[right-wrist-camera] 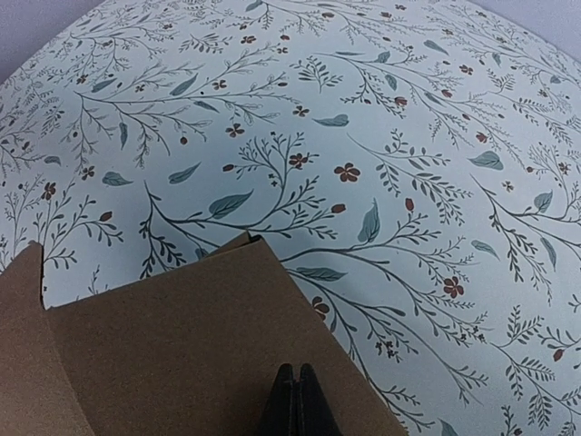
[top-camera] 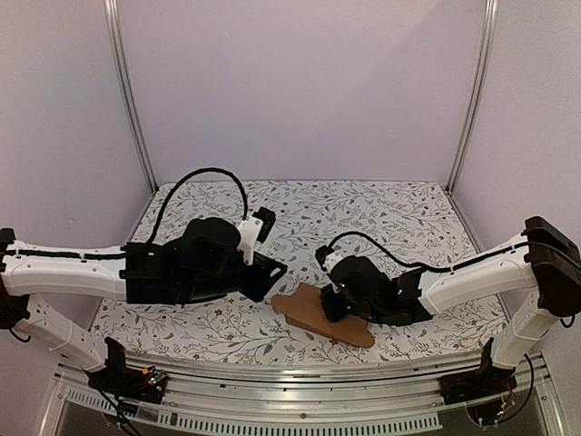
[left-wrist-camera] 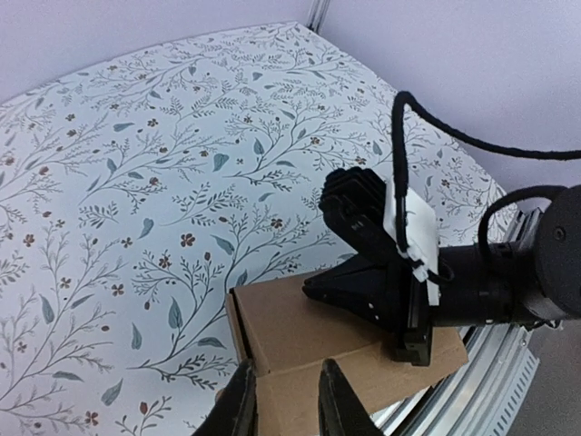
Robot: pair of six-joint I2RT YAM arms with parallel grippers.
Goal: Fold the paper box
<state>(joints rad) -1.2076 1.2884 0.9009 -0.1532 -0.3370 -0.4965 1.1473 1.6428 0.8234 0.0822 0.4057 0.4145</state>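
The left gripper (left-wrist-camera: 286, 406) has its two black fingers (left-wrist-camera: 239, 401) a narrow gap apart, over the paper box (left-wrist-camera: 300, 327), a plain brown cardboard piece with creased panels. Brown card shows in the gap, but whether the fingers touch it cannot be told. The right gripper (right-wrist-camera: 292, 401) has its jaws pressed together with nothing between them, and its tips are down on the box's flat upper face. In the left wrist view it reaches in from the right across the cardboard. The box lies at the near middle of the desk (right-wrist-camera: 381, 136), a little right of centre, between the two arms. One flap is angled off at its left. The desk's white cover, printed with leafy floral sprigs, extends to the far walls.
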